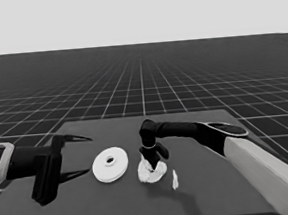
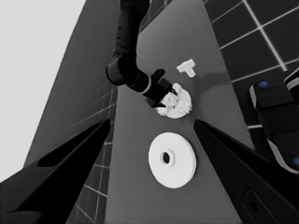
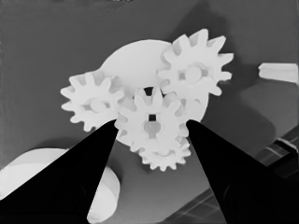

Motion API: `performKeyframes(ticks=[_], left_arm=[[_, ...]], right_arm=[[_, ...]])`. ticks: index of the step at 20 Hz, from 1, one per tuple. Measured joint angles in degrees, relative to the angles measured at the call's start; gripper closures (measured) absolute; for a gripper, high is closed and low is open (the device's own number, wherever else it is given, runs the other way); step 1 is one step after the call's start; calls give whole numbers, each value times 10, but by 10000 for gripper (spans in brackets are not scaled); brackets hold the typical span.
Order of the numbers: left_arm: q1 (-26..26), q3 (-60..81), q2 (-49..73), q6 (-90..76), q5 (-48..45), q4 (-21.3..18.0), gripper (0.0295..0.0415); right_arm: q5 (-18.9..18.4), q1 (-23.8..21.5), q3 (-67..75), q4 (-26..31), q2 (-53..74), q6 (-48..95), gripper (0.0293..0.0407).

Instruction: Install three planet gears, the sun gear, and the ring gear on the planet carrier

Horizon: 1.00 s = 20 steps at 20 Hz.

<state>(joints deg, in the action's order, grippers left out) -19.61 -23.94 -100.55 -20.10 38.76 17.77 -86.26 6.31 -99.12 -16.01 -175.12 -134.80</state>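
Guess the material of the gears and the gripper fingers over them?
Gears: matte white, crisp moulded teeth, no glint, so probably plastic, though a render leaves it open. Right gripper fingers: flat black, smooth, no highlights; could be coated metal or hard plastic, I cannot tell which.

Larger round part (image 1: 110,164): mid-table (image 1: 216,192). Beside it: gear cluster (image 1: 151,171) under right hand (image 1: 152,163); thin white piece (image 1: 175,180) beyond. Left hand (image 1: 80,155) opposite side.

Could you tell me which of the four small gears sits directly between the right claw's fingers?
The middle gear, with the small square hole, over the centre of the smaller round part. The right claw flanks it; the other three ring it.
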Motion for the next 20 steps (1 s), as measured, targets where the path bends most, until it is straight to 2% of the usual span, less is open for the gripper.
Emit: performKeyframes(ticks=[2, 4, 5, 7, 12, 13, 14, 15, 17, 20], left_arm=[[0, 0, 0, 0, 0, 0, 326], [0, 0, 0, 0, 0, 0, 326], [0, 0, 0, 0, 0, 0, 326], [0, 0, 0, 0, 0, 0, 326], [0, 0, 0, 0, 0, 0, 326], [0, 0, 0, 0, 0, 0, 326], [0, 0, 0, 0, 0, 0, 326], [0, 0, 0, 0, 0, 0, 326], [0, 0, 0, 0, 0, 0, 326], [0, 0, 0, 0, 0, 0, 326]], right_arm=[[0, 0, 0, 0, 0, -12, 390], [0, 0, 0, 0, 0, -18, 331], [0, 0, 0, 0, 0, -19, 320], [0, 0, 0, 0, 0, -20, 316], [0, 0, 0, 0, 0, -21, 315], [-15, -28, 22, 25, 5, 205, 307], [-20, -50, 32, 41, 6, 346, 309], [-21, -63, 36, 51, 7, 431, 312], [-21, -74, 39, 62, 8, 511, 315], [-21, -78, 40, 66, 9, 545, 315]])
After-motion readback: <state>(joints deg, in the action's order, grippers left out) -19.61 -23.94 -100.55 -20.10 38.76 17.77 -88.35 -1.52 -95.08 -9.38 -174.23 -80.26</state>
